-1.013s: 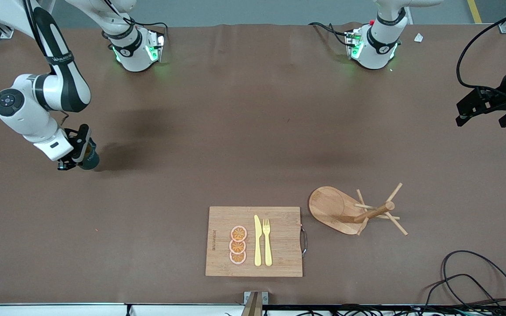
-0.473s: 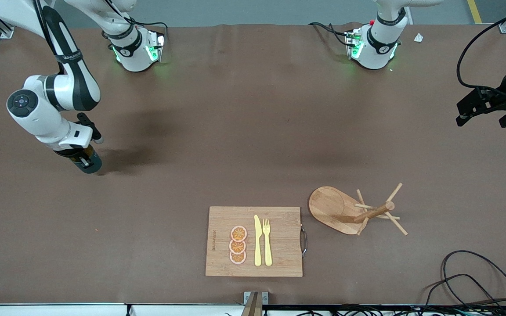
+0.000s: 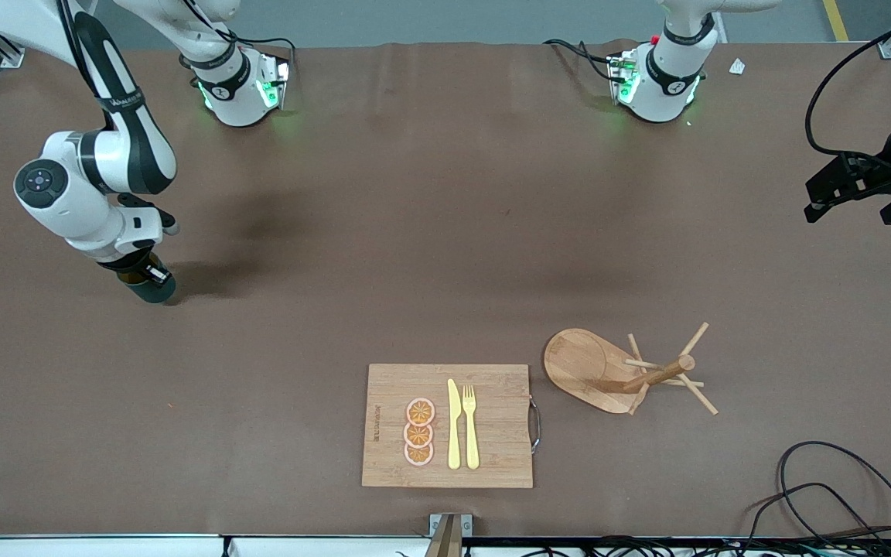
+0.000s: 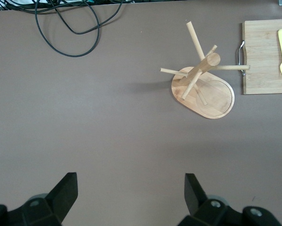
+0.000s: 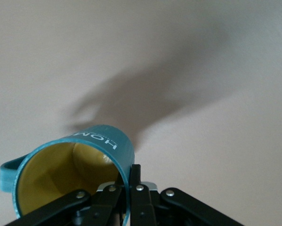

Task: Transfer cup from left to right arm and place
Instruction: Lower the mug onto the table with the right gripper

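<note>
Over the last second, right arm swung its wrist around above the right arm's end of the table, elbow joint shifted slightly toward the middle of the table. Right gripper (image 3: 145,272), earlier angled sideways beside the cup (image 3: 153,288) with both black fingers visible, now turned to sit on top of it, pinched on the rim with one finger inside, one outside. Cup shifted only slightly, now showing just beneath the wrist with its shadow on the table (image 3: 414,232) about as long as before.

Glossy teal cup (image 5: 79,165), wooden peg rack (image 3: 616,371), matt brown table (image 3: 414,232)
</note>
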Controlling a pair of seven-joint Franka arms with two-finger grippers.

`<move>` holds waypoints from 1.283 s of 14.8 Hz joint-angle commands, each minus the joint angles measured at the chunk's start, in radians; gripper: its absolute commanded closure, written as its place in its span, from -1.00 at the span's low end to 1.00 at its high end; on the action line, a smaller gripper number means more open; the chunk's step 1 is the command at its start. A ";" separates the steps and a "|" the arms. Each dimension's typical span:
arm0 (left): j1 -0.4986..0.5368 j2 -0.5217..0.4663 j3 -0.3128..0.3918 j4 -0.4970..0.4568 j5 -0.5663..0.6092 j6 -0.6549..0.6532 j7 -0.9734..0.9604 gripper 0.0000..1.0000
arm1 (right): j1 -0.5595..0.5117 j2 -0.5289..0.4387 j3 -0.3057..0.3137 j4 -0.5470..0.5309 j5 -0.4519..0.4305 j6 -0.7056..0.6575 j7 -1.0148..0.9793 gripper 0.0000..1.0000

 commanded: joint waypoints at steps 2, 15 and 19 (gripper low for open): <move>0.012 0.000 0.001 0.014 -0.015 -0.005 0.025 -1.00 | -0.021 -0.029 0.004 -0.082 0.220 0.037 -0.360 1.00; 0.020 0.004 0.003 0.020 -0.013 -0.004 0.025 -1.00 | 0.009 -0.029 -0.001 -0.069 0.373 -0.101 -0.489 0.70; 0.023 0.007 0.001 0.020 -0.013 -0.001 0.025 -1.00 | 0.012 -0.029 -0.001 -0.030 0.373 -0.187 -0.464 -1.00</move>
